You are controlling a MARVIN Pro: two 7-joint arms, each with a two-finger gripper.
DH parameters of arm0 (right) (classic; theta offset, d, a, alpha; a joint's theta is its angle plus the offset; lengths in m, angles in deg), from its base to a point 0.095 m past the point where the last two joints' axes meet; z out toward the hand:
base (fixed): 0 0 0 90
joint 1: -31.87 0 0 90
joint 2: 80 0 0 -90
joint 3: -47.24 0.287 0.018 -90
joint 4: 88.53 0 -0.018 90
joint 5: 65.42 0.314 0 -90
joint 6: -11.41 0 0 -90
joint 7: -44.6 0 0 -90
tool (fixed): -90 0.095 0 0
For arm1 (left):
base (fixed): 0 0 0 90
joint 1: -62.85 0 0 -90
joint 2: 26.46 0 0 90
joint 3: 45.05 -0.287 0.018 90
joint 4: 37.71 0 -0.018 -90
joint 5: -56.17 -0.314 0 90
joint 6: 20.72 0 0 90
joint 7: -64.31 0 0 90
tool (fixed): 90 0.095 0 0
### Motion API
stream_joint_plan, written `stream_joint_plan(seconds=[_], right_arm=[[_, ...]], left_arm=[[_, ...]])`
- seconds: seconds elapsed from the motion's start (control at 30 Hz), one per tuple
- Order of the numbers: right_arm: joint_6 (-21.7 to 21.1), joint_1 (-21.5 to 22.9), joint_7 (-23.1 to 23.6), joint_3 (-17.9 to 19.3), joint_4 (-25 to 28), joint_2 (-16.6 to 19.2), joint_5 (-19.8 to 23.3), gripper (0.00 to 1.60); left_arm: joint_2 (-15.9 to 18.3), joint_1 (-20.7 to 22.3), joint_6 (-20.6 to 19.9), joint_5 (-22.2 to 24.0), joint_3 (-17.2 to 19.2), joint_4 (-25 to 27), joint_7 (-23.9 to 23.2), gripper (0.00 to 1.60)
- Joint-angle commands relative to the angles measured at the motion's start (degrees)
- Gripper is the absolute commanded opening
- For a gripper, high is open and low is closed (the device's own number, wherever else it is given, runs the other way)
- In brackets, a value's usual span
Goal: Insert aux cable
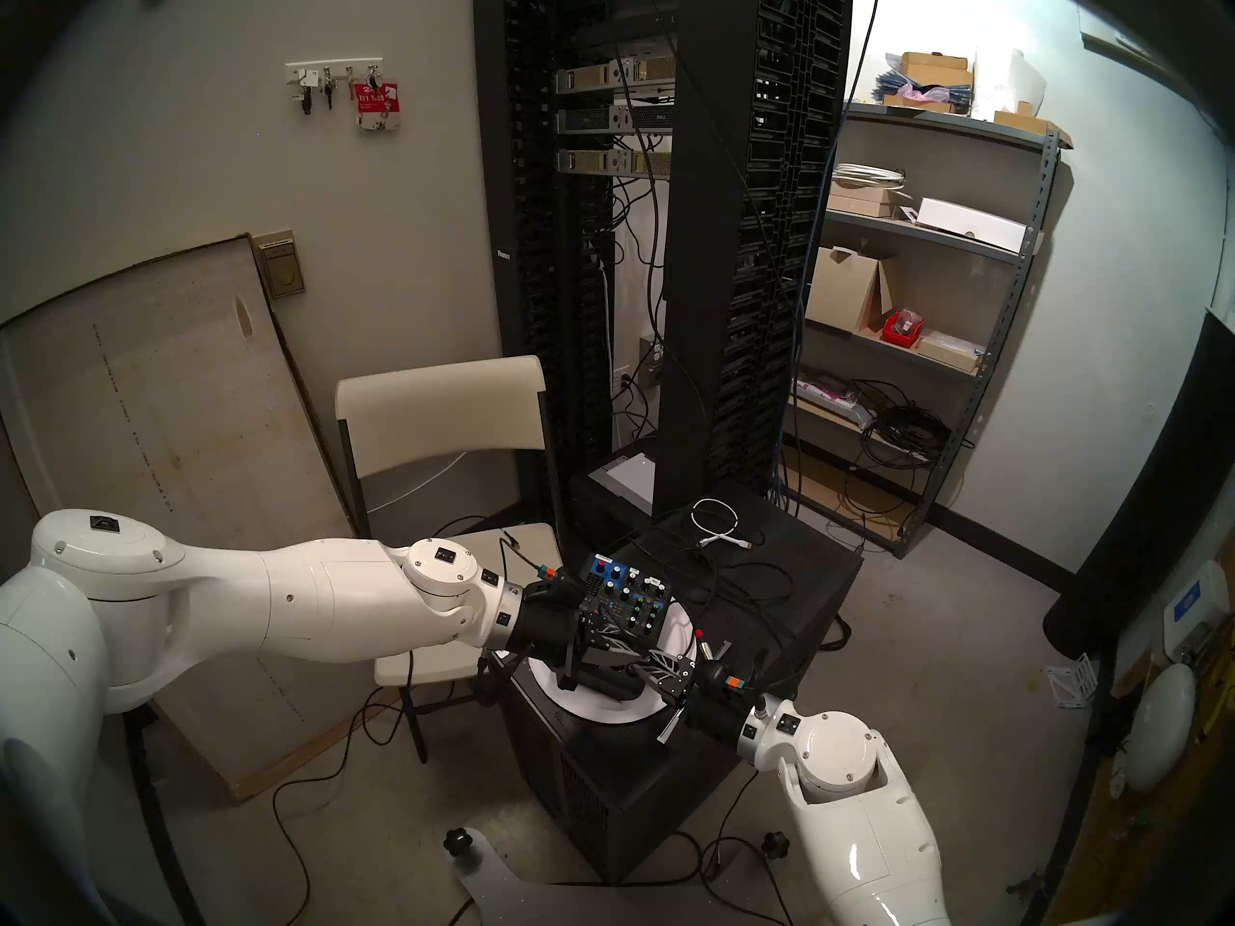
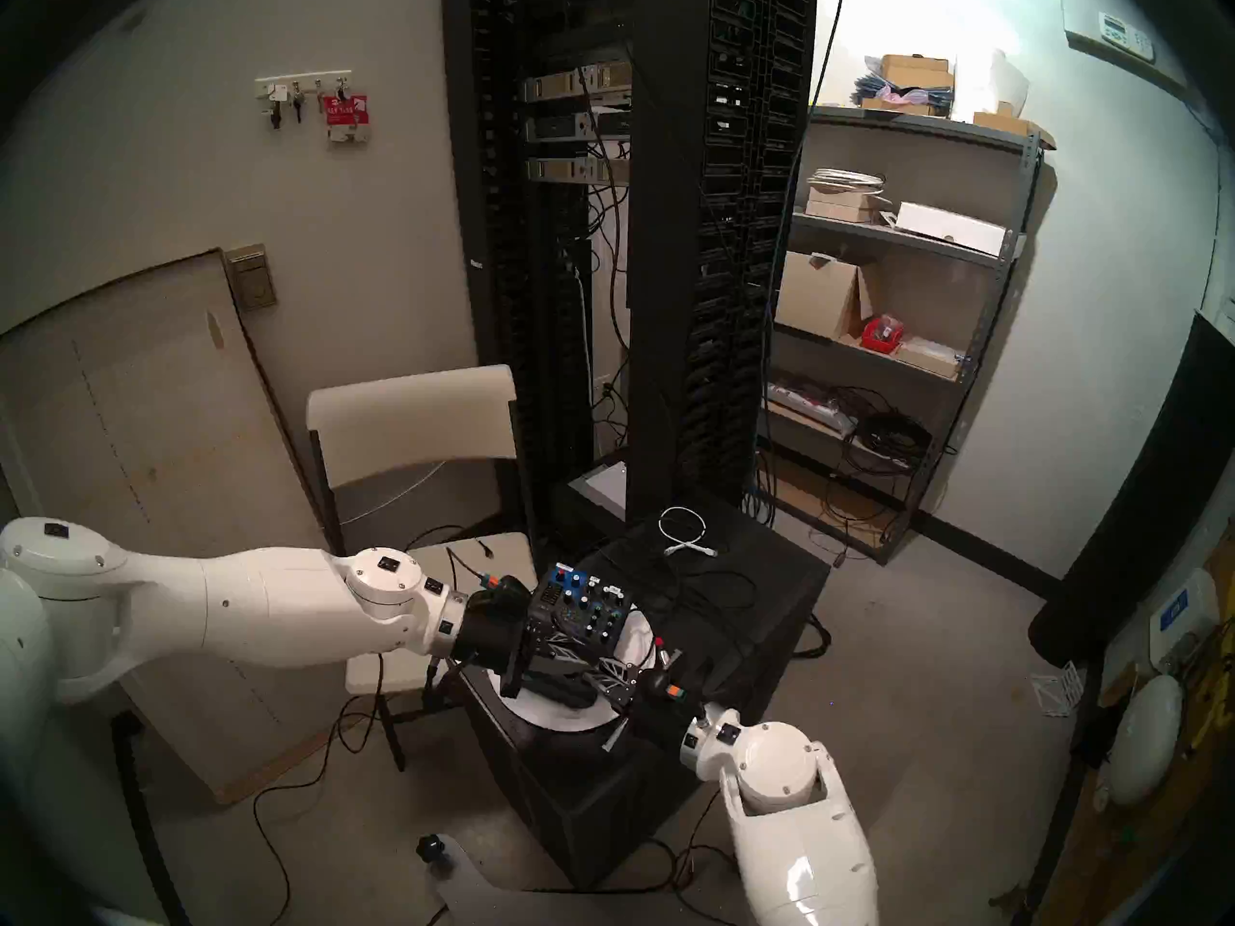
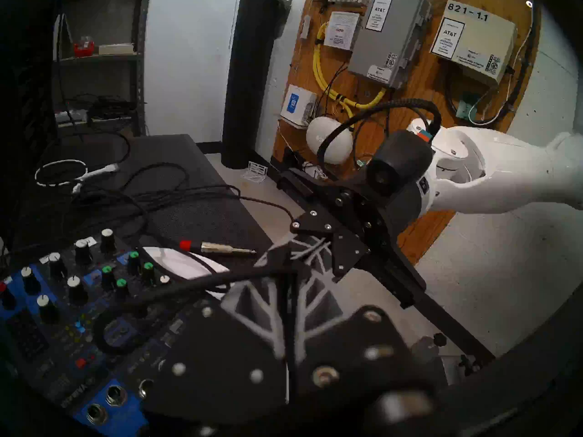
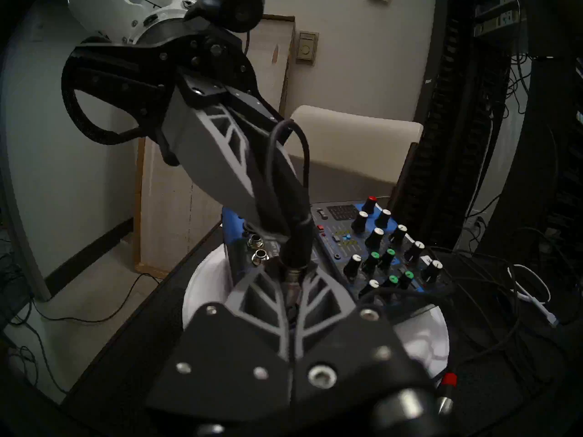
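both hands are pinching the aux cable (image 4: 295, 237) over the mixer (image 4: 372, 247): right hand (image 4: 291, 288) on the plug's body, left hand (image 4: 268, 225) on the cord, probably to steady it for lining up with a jack.

Head pair looks down from above on the mixer (image 1: 625, 600); wrist cameras (close, facing each other) share it — obliquely.
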State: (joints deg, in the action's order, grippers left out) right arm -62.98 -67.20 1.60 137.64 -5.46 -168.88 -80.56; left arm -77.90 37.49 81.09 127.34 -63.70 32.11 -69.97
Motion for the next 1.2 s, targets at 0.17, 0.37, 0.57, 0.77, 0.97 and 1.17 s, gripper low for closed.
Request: stream_joint_plan(seconds=[0.17, 0.37, 0.57, 0.77, 0.97, 1.17], right_arm=[[0.7, 0.3, -0.2, -0.6, -0.7, -0.3, -0.8, 0.00], [0.6, 0.5, 0.1, -0.5, -1.2, -0.3, -1.2, 0.00], [0.5, 0.5, 0.1, -0.4, -1.3, -0.4, -1.6, 0.00], [0.4, 0.5, 0.2, -0.3, -1.3, -0.4, -1.9, 0.00], [0.7, 0.6, 0.1, -0.2, -1.5, -0.5, -1.8, 0.00], [0.6, 0.7, 0.2, -0.2, -1.4, -0.6, -1.8, 0.00]], left_arm=[[-0.3, -0.3, -2.6, -1.3, -2.2, -0.2, 0.7, 0.00], [-0.6, -0.3, -3.2, -1.3, -2.7, -0.5, 1.0, 0.00], [-0.8, -0.4, -3.2, -1.1, -3.0, -0.8, 1.0, 0.00], [-1.0, -0.3, -3.3, -1.1, -3.3, -0.9, 1.1, 0.00], [-0.7, -0.3, -3.0, -0.8, -3.2, -0.8, 1.4, 0.00], [-0.2, -0.3, -2.5, 0.1, -2.7, -0.8, 0.9, 0.19]])
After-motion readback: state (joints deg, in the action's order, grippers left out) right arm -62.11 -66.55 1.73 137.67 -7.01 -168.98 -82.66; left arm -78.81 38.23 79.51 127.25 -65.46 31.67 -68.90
